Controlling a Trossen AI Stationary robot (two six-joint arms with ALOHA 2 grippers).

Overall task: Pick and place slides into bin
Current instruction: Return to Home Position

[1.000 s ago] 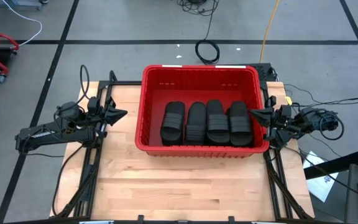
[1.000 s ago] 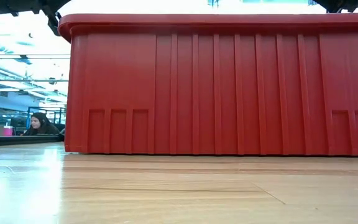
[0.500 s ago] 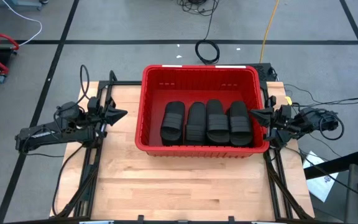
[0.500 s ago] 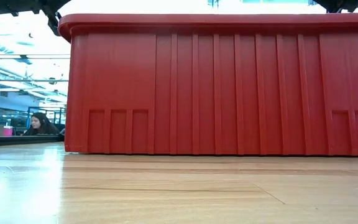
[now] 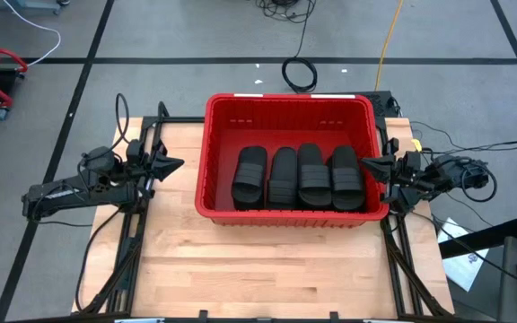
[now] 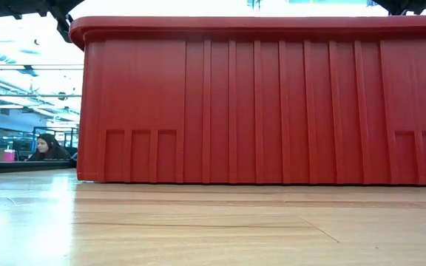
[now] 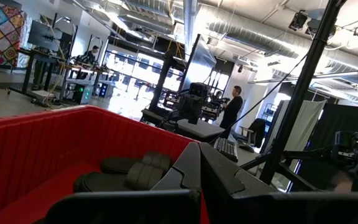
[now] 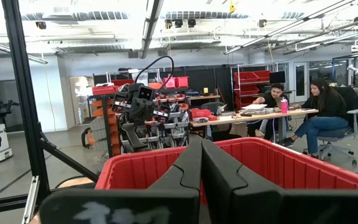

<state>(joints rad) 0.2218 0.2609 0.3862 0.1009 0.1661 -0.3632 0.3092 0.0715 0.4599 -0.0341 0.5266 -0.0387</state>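
Bin sits on the bench toward its far edge, about midway between the left and right edges. The near half of the bench in front of it shows bare wood. Slides lie inside the bin, side by side in one row along its near wall, straps up. Four black shapes show from above; cannot tell whether more lie under them. Low view is nearly filled by the bin's ribbed red wall, resting flat on the bench; no slides visible from there. Left gripper hangs at the left edge of the bench, pointing at the bin's left wall and apart from it. Its wrist view shows the gripper with both fingers pressed together to a point and nothing between them, the bin and some slides beyond. Right gripper is at the right edge, its tip just beside the bin's right wall. Its wrist view shows the gripper likewise closed and empty, facing the bin's rim. Two people sit at a table in the room behind.
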